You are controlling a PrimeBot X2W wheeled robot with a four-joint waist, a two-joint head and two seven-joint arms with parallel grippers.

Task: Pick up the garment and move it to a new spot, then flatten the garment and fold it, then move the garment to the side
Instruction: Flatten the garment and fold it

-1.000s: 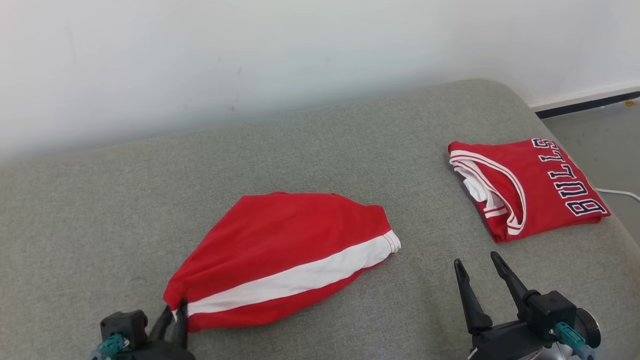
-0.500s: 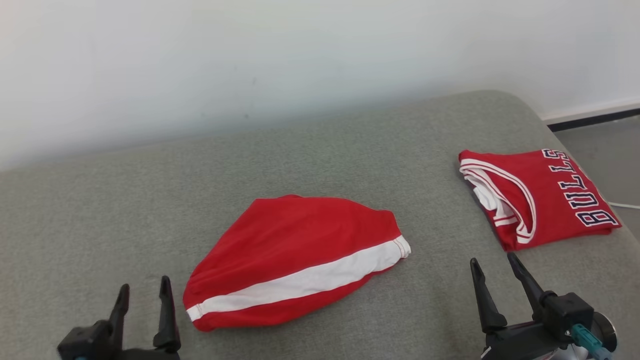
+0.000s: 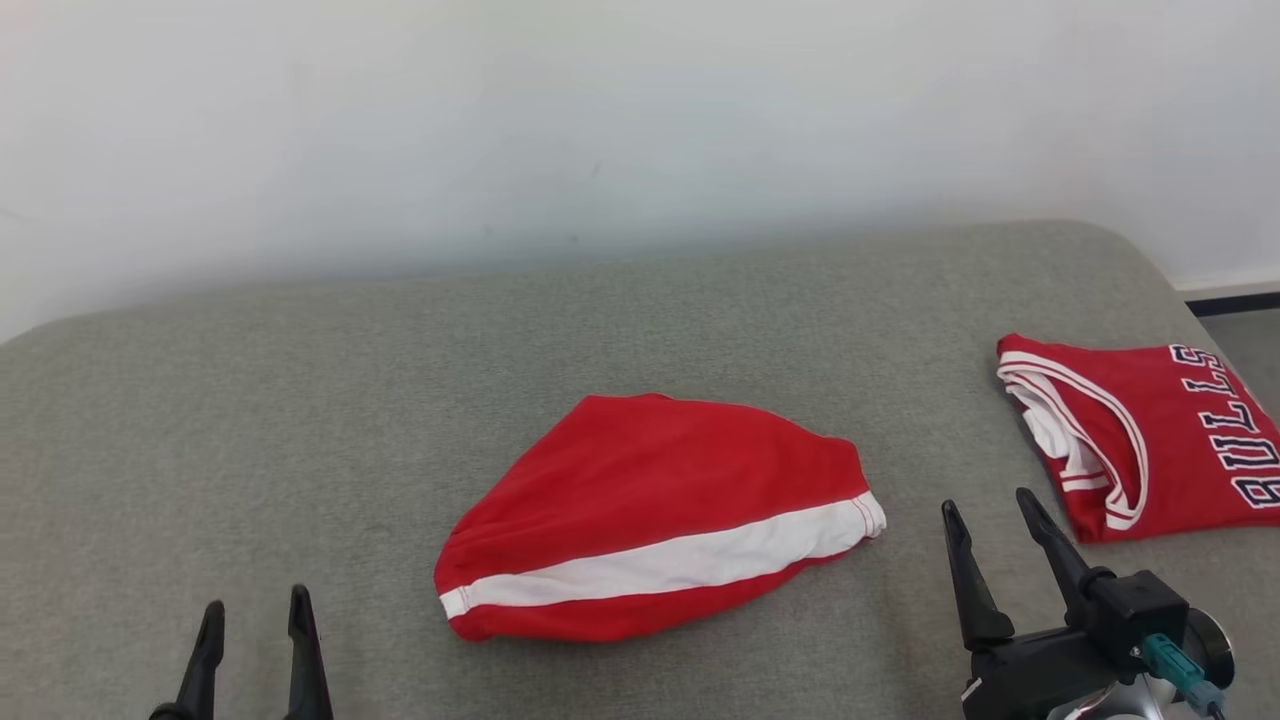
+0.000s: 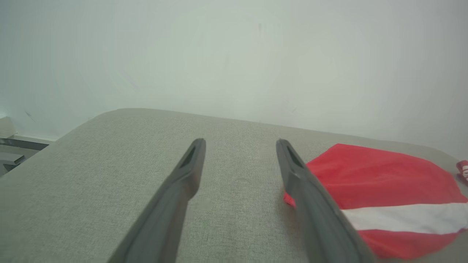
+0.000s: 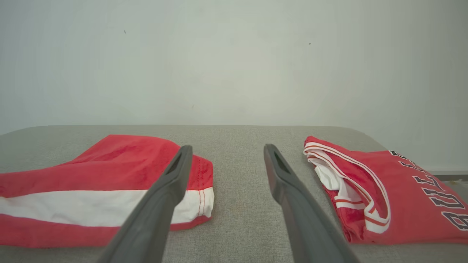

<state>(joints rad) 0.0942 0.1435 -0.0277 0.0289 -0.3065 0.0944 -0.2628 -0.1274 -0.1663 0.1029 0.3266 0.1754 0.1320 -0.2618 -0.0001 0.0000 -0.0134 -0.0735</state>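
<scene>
In the head view, the garment (image 3: 660,520), red with a white stripe, is seen lying flat in a long, wide shape with tapering ends near the middle of the grey cushion (image 3: 300,420), somewhat toward its front edge. A folded red jersey (image 3: 1170,440) is set at the cushion's right edge, well apart from it. The garment is judged to be laid out and probably folded over once, though how neat the fold is cannot be settled from this angle. The move to the side is judged not yet done. The left hand (image 3: 255,600) is seen at the front left of the cushion, its fingers spread and nothing held, apart from the garment's left end. The right hand (image 3: 985,500) is likewise spread and empty, between the garment and the jersey. In the left wrist view, the left hand (image 4: 240,142) is shown wide open over bare cushion, with the garment (image 4: 384,182) just beside its right finger and nothing between the fingers. In the right wrist view, the right hand (image 5: 227,146) is shown open over the bare strip between the garment (image 5: 102,164) and the jersey (image 5: 384,190), and neither appears to be touched.
</scene>
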